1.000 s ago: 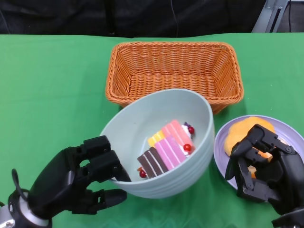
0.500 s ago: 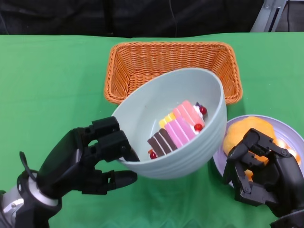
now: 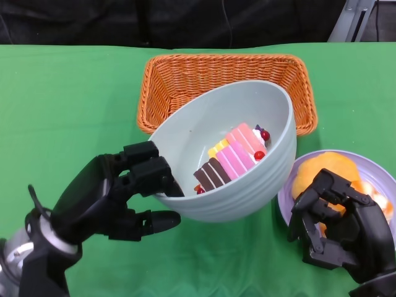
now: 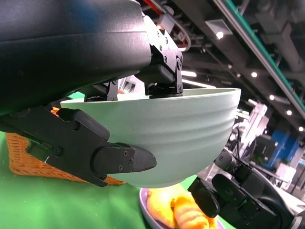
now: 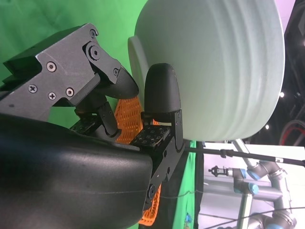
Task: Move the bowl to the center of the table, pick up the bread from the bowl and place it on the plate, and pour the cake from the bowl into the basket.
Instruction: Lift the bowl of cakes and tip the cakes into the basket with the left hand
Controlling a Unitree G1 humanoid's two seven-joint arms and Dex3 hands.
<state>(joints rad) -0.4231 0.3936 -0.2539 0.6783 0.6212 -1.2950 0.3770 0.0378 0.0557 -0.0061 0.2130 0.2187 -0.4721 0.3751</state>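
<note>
The bowl (image 3: 229,148) is being gripped by the left hand (image 3: 114,198), tilted toward 12 o'clock; the cake (image 3: 232,158) could get dumped short of the basket (image 3: 179,80). The right hand (image 3: 337,226) is curled, holding nothing.

My left hand (image 3: 117,201) grips the bowl (image 3: 238,185) rim, lifted and tilted; my right hand (image 3: 340,229) hovers, fingers curled.

— What does the left hand (image 4: 119,124) hold?
— The pale green bowl (image 4: 186,133) — lifted above the orange basket (image 4: 28,157); bread (image 4: 171,212) on the plate (image 4: 143,198), right hand (image 4: 238,200) beside.
</note>
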